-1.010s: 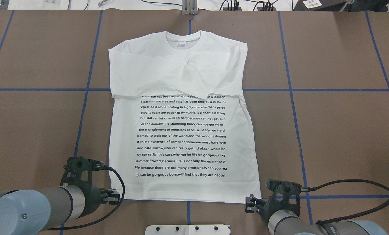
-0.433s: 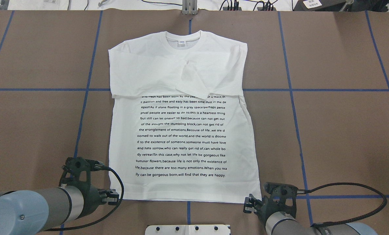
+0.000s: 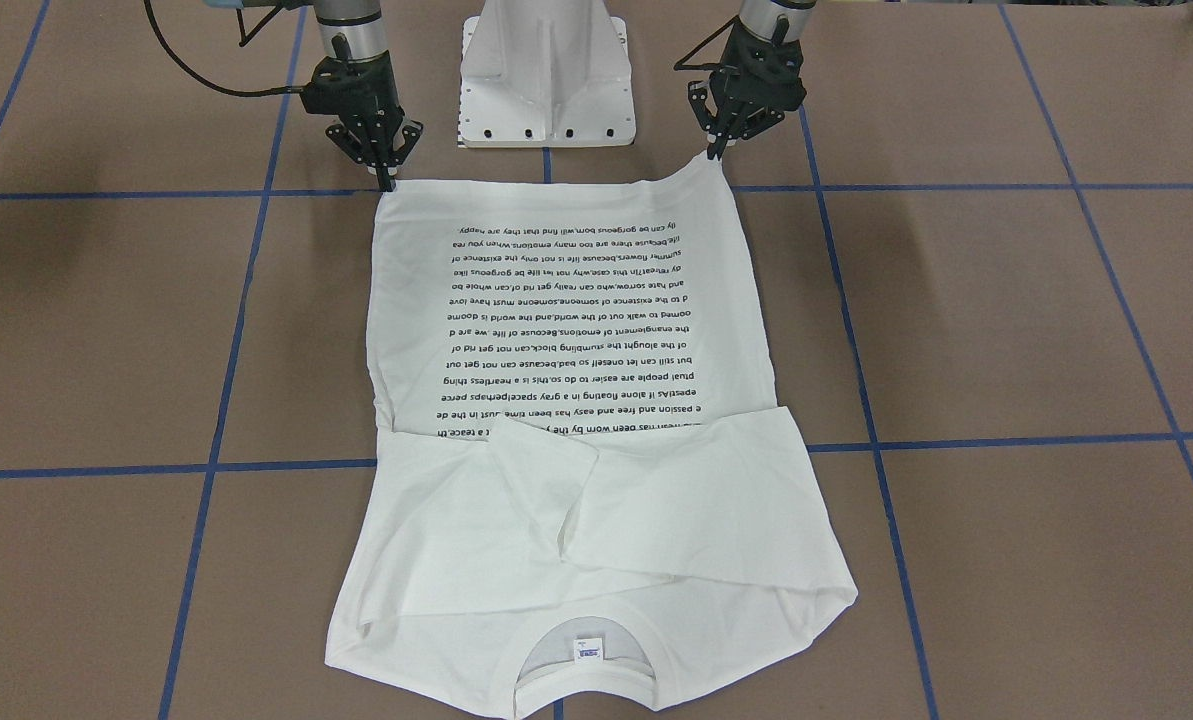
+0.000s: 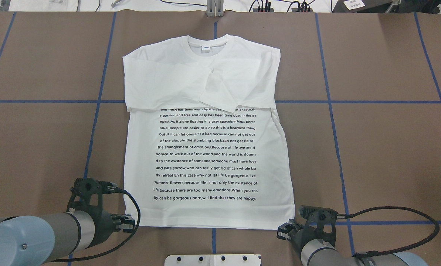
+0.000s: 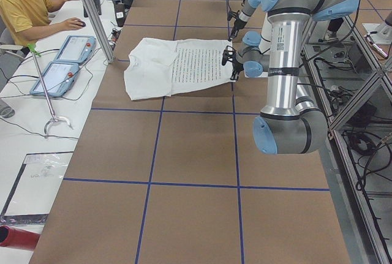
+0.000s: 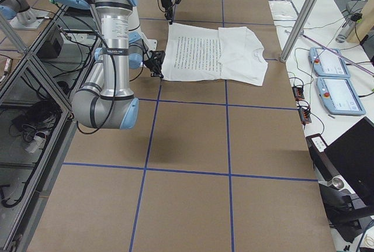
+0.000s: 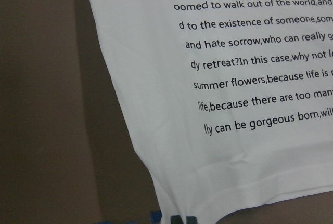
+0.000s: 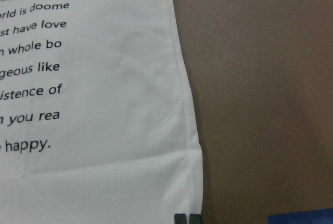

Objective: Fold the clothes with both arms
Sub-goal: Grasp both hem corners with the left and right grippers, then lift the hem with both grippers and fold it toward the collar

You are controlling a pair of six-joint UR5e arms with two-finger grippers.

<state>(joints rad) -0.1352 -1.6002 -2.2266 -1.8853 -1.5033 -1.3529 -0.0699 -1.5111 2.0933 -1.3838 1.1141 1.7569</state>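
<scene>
Left gripper and right gripper each look clamped on a hem corner of the T-shirt; sleeves lie folded in; I judge the lengthwise fold remains.

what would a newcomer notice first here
A white T-shirt lies flat mid-table, its sleeves folded over the chest and a big block of black text down the body. The left gripper and right gripper each pinch a hem corner on the robot's side.
</scene>
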